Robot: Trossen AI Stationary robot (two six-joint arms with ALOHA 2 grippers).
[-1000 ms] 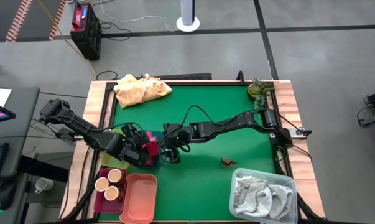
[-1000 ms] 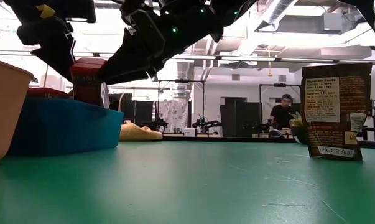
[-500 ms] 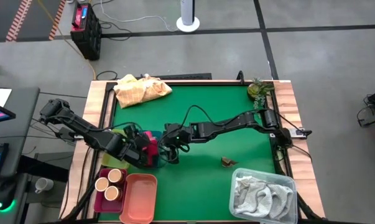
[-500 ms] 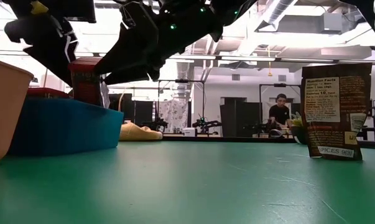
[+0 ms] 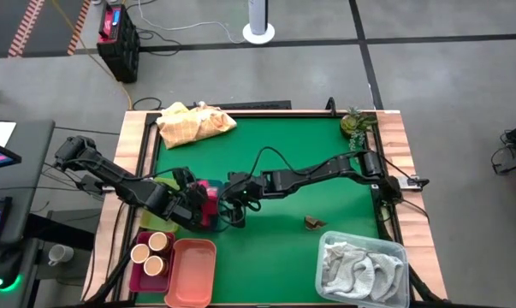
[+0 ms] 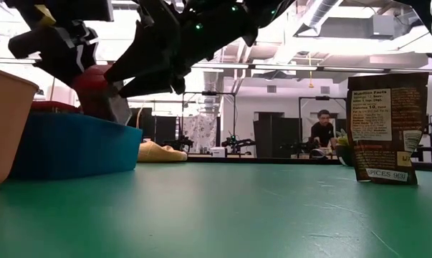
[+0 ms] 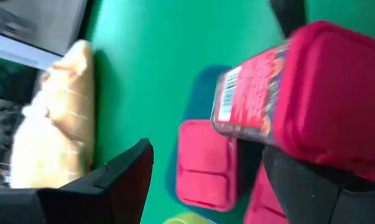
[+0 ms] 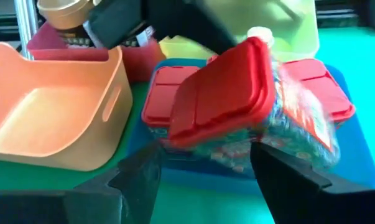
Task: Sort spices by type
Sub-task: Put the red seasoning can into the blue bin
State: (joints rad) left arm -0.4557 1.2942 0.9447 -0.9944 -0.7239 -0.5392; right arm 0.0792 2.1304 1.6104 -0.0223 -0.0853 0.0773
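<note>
**A:** Left side first?

**B:** Left fingers [image 7: 119,174] part open, a red packet [image 8: 237,106] pressed between them and the right gripper, by the look of it. Tilted, lid side up, hanging just over the blue bin [image 6: 72,147] near the counter's [image 5: 309,171] left edge. Two more red packets [image 8: 165,93] lying flat inside already.

**A:** And the right?

**B:** Right fingers [image 8: 137,180] part open, on the packet too, hovering close beside that same bin and pointed straight at the held packet.

**A:** Crowded, then. Worst case?

**B:** Bumping. Two arms that near, one careless reach, and off goes the packet onto the counter or into the orange bin [image 8: 25,143] next door.

**A:** Anything else?

**B:** The tilt. Let go at that angle and likely to land on edge, propped against the packets below or the bin wall rather than flat. Better levelled and lowered before release.

**A:** Rest of the sorting?

**B:** Tan-lidded jars [image 5: 151,252] sitting in the dark red bin. Small brown piece [image 5: 314,222] alone on the green, well apart from every bin, probably next.
</note>
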